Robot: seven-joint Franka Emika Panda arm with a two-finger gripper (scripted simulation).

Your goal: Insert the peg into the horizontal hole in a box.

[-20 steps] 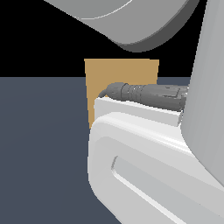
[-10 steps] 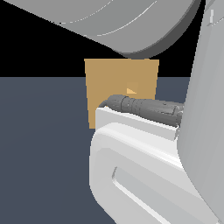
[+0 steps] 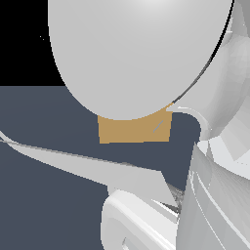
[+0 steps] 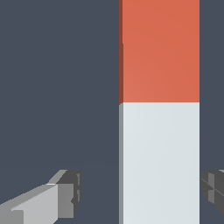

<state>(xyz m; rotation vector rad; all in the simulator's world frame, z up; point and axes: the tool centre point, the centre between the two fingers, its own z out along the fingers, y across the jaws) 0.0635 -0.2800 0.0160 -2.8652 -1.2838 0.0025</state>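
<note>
Between pincer (image 4: 140,192) fingers | peg (image 4: 159,109): orange-red half, pale grey-white half

peg (image 4: 159,113) between fingers (image 4: 65,192), gaps either side

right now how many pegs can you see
1. The peg shows only in the wrist view, lying between the gripper fingers with gaps on both sides. In the exterior view the arm hides most of the scene, so another could be hidden; only the box shows.
</note>
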